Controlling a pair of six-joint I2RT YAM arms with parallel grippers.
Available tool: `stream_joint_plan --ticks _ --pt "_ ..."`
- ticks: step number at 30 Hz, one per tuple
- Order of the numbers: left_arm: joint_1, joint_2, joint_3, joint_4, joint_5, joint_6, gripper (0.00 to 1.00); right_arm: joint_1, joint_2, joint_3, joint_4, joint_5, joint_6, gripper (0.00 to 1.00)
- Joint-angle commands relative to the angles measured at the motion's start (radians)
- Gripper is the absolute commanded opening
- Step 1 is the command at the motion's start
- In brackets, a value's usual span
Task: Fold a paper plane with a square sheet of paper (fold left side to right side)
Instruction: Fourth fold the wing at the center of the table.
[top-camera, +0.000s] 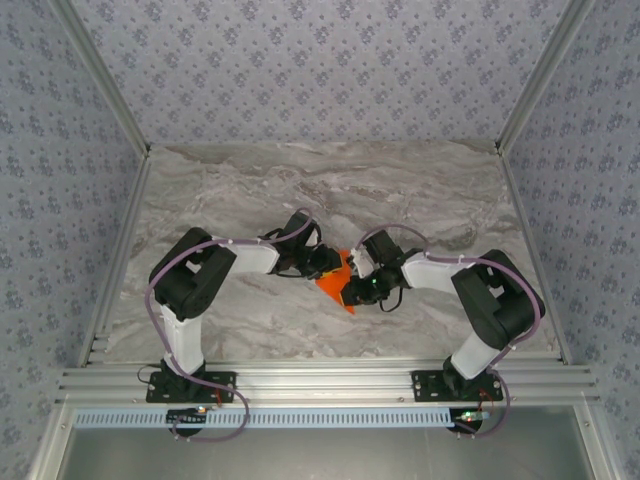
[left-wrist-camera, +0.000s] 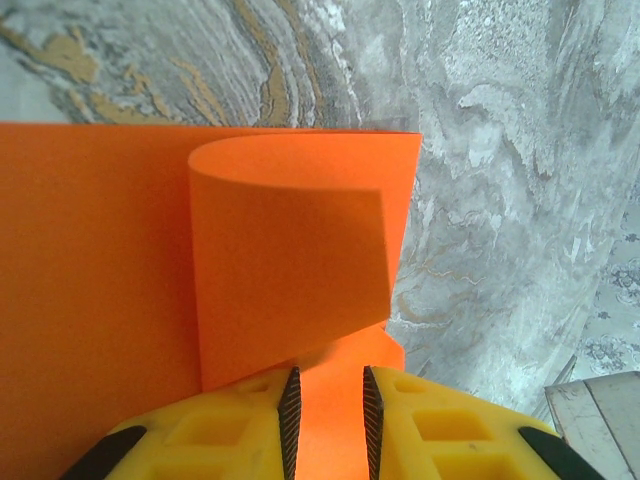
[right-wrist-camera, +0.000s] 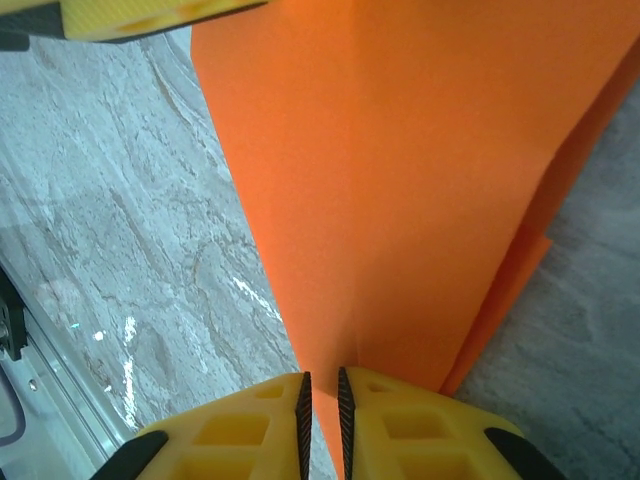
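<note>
The sheet (top-camera: 338, 282) lies mid-table, between the two wrists, and it is partly rolled over. From the left wrist I see a flap curling up off the flat part and arching toward the far edge, a soft bend and no crease.

The left gripper (left-wrist-camera: 330, 425) has its jaws a little apart with orange in the gap; whether the pads press the paper I cannot tell. The right gripper (right-wrist-camera: 322, 420) has its jaws nearly together, and a point of the sheet runs straight in between them, but it is not pinching the paper yet.

To my eye the fold is about half made. Doing it well looks like a matter of carrying the lifted edge across until it sits right on the opposite edge, corners matched, before anything gets flattened (thin paper keeps a crooked crease for good). The under layer ought to stay put on the table (left-wrist-camera: 500, 200), since any sliding would throw the edges off. A low, slow sweep should suit, then pressing from the middle of the bend outward.
</note>
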Motion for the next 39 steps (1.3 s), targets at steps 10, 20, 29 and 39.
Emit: stream_joint_plan --ticks 10,20,29,39 --pt "0.006 0.053 -0.038 -0.108 -0.059 0.02 0.26 0.031 -0.015 -0.051 -0.142 -0.031 -0.002 0.15" --pt "0.007 0.054 -0.041 -0.109 -0.061 0.02 0.26 0.042 -0.018 -0.069 -0.163 -0.025 -0.001 0.14" --pt "0.01 0.056 -0.042 -0.111 -0.062 0.022 0.26 0.047 -0.031 -0.082 -0.184 -0.04 -0.009 0.13" --pt "0.011 0.055 -0.04 -0.113 -0.063 0.023 0.26 0.05 -0.039 -0.1 -0.196 -0.056 -0.01 0.13"
